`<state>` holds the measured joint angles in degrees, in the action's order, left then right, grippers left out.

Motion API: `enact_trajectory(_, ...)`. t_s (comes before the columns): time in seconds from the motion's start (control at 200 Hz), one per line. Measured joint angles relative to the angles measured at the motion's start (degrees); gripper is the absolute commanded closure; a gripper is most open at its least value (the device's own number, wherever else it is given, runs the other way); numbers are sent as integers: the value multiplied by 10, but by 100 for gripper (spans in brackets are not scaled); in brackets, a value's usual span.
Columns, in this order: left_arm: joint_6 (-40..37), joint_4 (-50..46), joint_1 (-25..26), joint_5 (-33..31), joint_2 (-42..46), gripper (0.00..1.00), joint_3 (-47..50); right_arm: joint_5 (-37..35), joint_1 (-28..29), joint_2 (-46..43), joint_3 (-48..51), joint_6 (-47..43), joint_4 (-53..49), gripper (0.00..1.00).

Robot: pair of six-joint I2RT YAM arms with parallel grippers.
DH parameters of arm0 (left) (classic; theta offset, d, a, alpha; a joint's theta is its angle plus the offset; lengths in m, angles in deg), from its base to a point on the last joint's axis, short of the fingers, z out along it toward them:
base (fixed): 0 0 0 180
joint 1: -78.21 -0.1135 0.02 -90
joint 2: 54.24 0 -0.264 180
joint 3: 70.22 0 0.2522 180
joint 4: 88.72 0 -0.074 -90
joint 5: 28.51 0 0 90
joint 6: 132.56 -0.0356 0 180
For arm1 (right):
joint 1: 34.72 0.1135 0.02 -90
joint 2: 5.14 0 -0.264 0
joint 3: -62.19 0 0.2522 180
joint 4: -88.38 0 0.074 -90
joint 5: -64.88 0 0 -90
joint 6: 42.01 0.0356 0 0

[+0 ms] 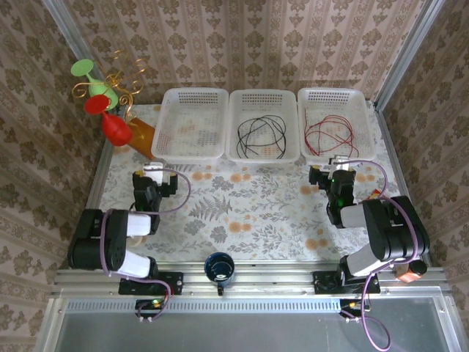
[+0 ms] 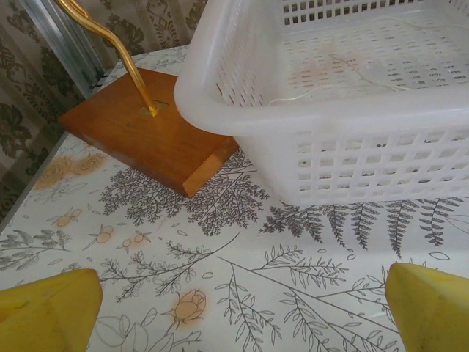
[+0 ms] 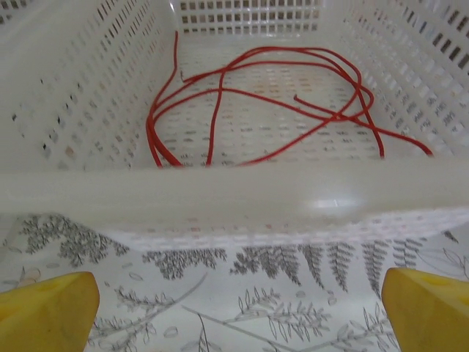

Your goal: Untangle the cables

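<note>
Thin black cables (image 1: pixel 261 133) lie looped in the middle white basket (image 1: pixel 264 155). Red cables (image 1: pixel 330 132) lie looped in the right white basket (image 1: pixel 370 125); the right wrist view shows these red cables (image 3: pixel 256 103) crossing one another behind the basket's near rim (image 3: pixel 234 192). My right gripper (image 1: pixel 333 170) (image 3: pixel 238 312) hovers open over the tablecloth just short of that rim, with nothing between its yellow fingertips (image 3: pixel 44 308). My left gripper (image 1: pixel 155 176) (image 2: pixel 242 312) stands open and empty in front of the left basket (image 2: pixel 352 161), where a faint pale wire (image 2: pixel 352 73) lies inside.
A wooden base (image 2: pixel 146 139) with a gold wire stand and red and green ornaments (image 1: pixel 102 103) sits at the back left, touching the left basket. A dark mug (image 1: pixel 219 267) stands at the near edge. Patterned walls close in the table on three sides.
</note>
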<state>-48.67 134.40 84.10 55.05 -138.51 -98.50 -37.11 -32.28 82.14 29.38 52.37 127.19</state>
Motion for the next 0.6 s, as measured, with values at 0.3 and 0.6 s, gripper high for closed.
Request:
enact_trajectory(0.3,-3,49,0,-12,-60,0,-17,4,0,0,-25,0,-16,0)
enact_trajectory(0.6,4,8,-15,-31,-60,0,-58,4,0,0,-25,0,-18,0)
